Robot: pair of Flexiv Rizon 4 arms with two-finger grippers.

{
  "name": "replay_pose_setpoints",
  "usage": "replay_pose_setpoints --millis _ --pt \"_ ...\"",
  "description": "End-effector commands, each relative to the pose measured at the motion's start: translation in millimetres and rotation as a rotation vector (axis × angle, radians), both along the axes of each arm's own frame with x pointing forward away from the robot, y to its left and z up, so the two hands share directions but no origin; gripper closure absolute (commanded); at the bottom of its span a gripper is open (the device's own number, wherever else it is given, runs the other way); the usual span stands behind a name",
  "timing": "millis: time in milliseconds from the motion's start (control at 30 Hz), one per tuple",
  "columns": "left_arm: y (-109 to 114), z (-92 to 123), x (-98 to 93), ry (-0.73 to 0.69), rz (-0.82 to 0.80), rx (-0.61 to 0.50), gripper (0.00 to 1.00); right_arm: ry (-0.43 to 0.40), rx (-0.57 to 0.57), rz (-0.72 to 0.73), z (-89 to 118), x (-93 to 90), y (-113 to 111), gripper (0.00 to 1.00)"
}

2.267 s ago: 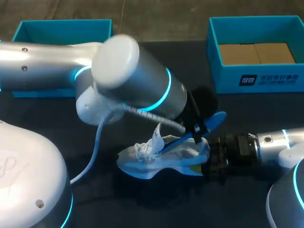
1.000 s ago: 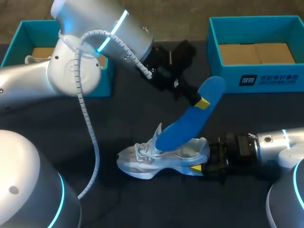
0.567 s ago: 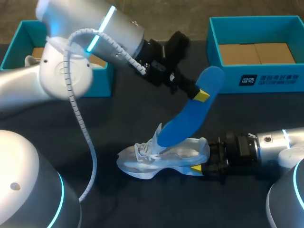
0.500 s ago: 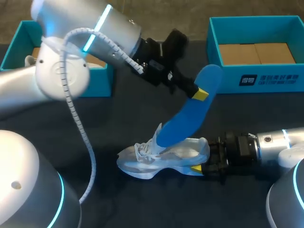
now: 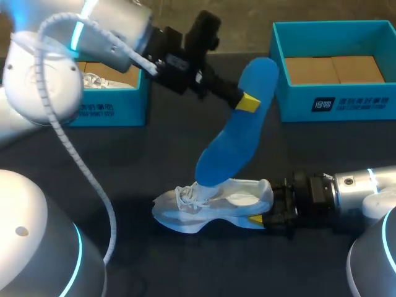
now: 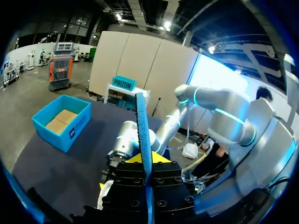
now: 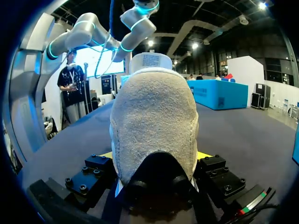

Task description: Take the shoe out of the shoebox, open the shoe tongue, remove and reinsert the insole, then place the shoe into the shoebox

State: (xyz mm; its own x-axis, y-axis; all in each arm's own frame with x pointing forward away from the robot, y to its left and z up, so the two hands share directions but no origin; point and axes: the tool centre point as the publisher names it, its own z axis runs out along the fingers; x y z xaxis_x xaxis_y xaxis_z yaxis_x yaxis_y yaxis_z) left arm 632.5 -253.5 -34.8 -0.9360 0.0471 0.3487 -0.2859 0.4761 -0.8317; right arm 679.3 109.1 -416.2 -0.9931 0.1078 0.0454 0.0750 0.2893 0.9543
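Head view: left jaws clamp the blue insole [image 5: 230,143], which looks light and bendy, by its heel end; right jaws clamp the heel of the white shoe [image 5: 226,203].

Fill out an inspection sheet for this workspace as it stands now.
Surface: dark table.
Job's things: shoe on its sole, mid-table; blue insole held up above it, lower end by the laces; left shoebox holds another shoe; right shoebox holds cardboard.
Clutter: nothing seen.
Hands: left hand shut on the insole's upper part; right hand shut on the shoe's heel.
Cables: white coiled hose hanging from the left arm.
Surroundings: large hall with people nearby.
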Motion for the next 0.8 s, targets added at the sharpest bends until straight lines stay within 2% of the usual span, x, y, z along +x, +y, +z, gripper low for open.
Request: replay_pose_setpoints --millis 33,467,533,800 --pt "27 1 3.9 0.016 -0.046 -0.058 1.00 0.001 -0.003 -0.002 0 -0.5 1 1.00" --pt "27 1 3.9 0.016 -0.046 -0.058 1.00 0.001 -0.003 -0.002 0 -0.5 1 1.00" --pt "29 11 4.9 0.023 -0.004 -0.121 1.00 0.001 -0.003 -0.002 0 -0.5 1 1.00" --pt "52 59 -4.2 -0.003 0.070 -0.250 1.00 0.001 -0.003 -0.002 0 -0.5 1 1.00"
